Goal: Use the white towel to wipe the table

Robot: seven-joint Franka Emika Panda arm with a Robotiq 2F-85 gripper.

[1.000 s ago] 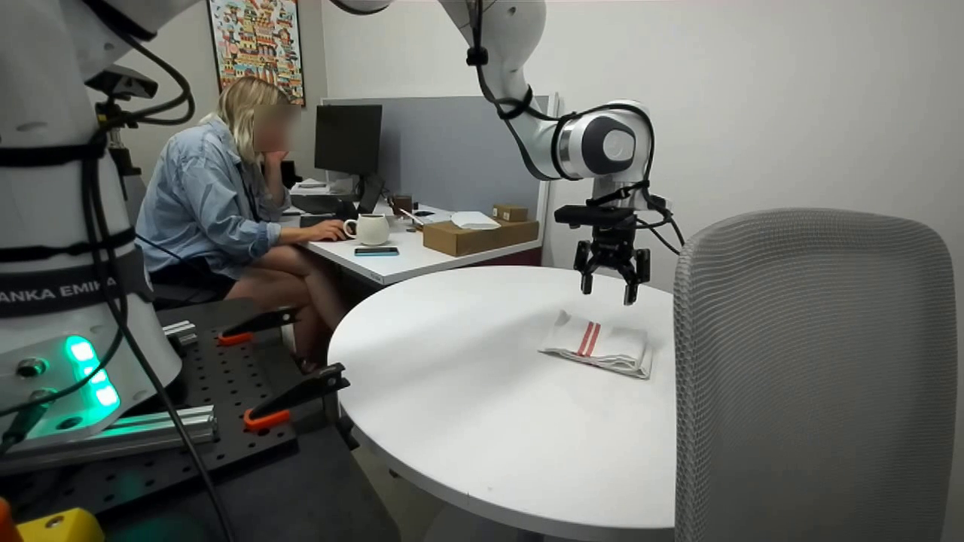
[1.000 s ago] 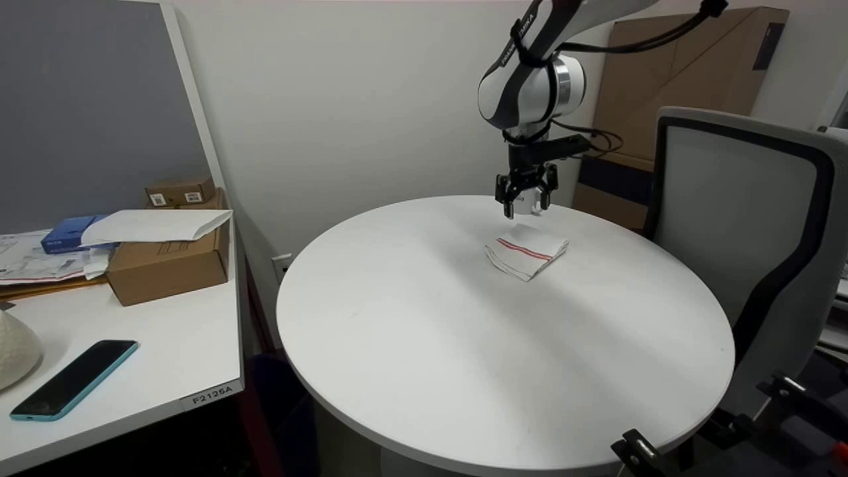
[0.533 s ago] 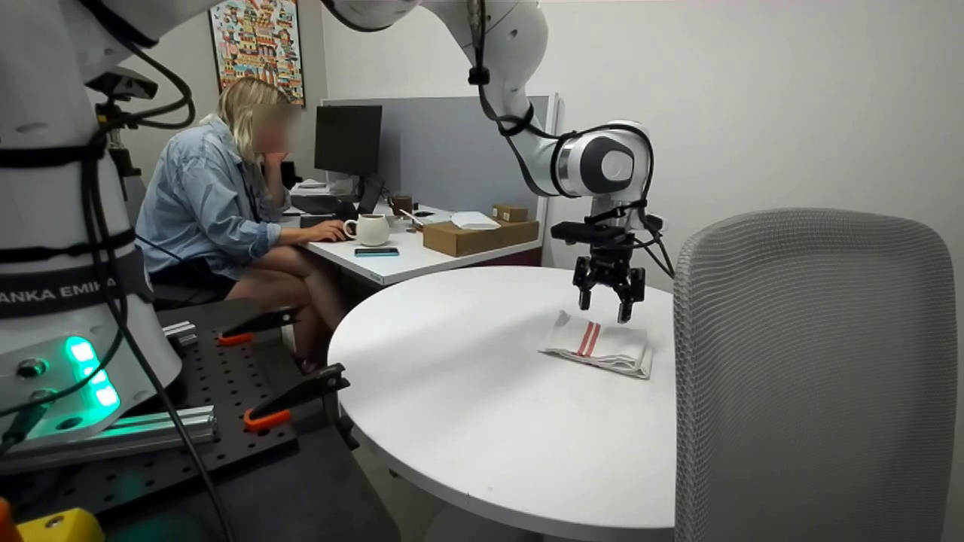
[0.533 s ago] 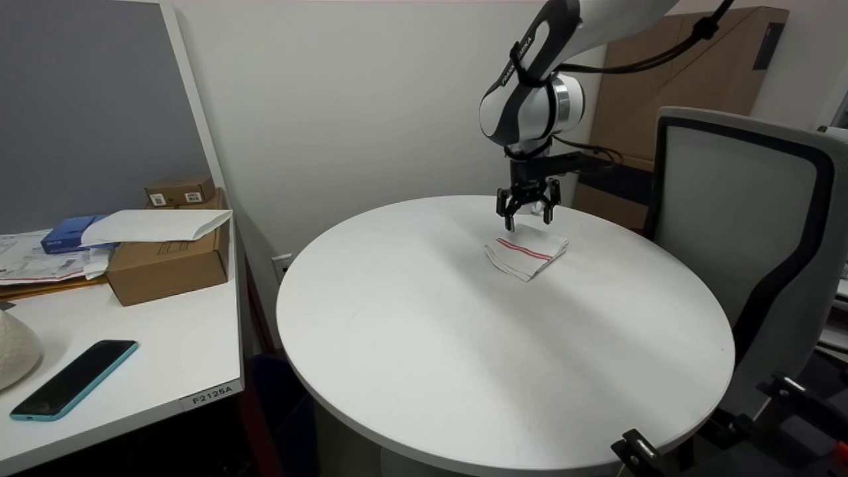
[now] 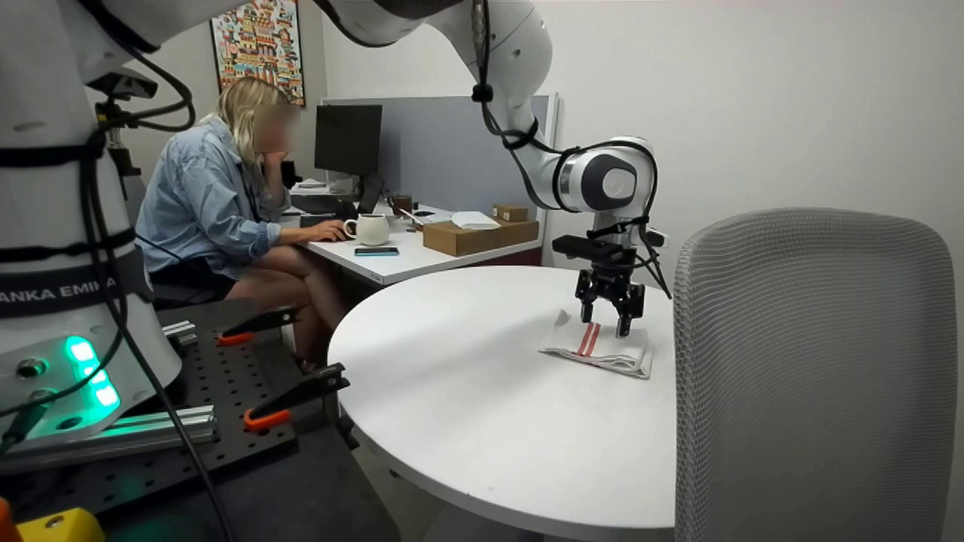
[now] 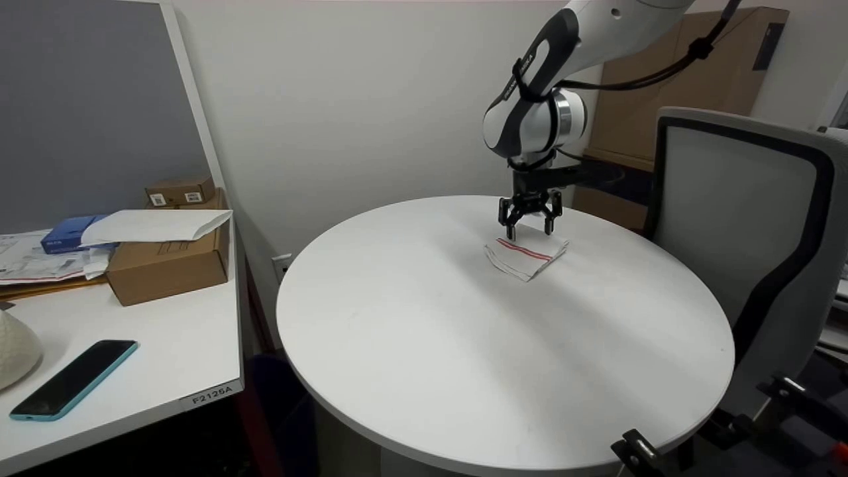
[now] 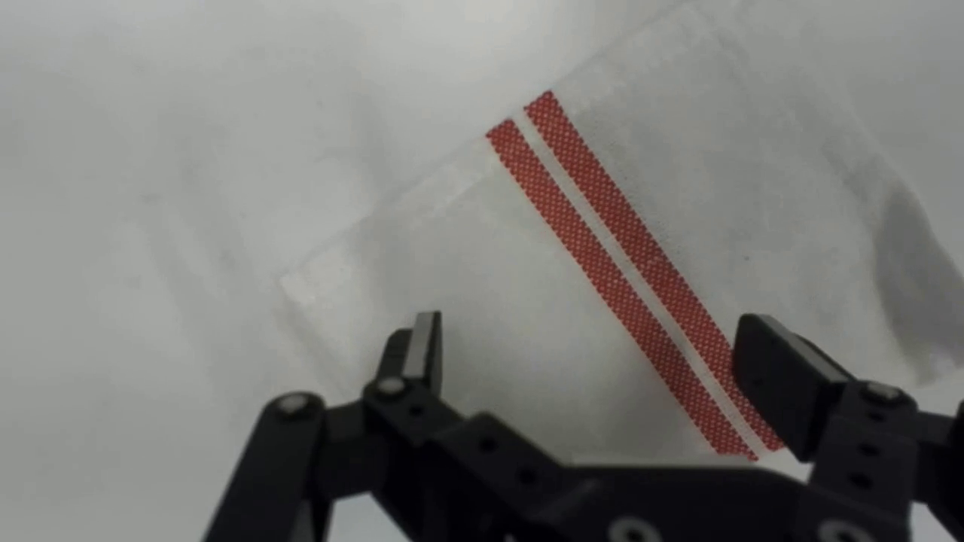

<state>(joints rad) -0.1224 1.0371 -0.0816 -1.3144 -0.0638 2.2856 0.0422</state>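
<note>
The white towel lies folded, with a double red stripe, on the round white table (image 5: 467, 391). It shows in both exterior views (image 5: 602, 360) (image 6: 523, 262) and fills much of the wrist view (image 7: 482, 263). My gripper (image 5: 605, 327) is open and points down over the towel, also in the other exterior angle (image 6: 530, 234). In the wrist view the gripper (image 7: 591, 318) has its fingers wide apart with only towel visible beneath. The right-hand finger (image 7: 783, 384) overlaps the stripe. Nothing is held. I cannot tell whether the fingertips touch the cloth.
A grey mesh chair (image 5: 813, 361) stands against the table's edge. A white desk (image 6: 192, 344) with a cardboard box (image 6: 169, 268) and a phone (image 6: 74, 377) adjoins the table. A person (image 5: 218, 188) sits at the desk. Black clamps (image 5: 297, 395) sit near the robot base.
My gripper has moved down toward the towel, staying open. The towel, table and chair have not moved.
</note>
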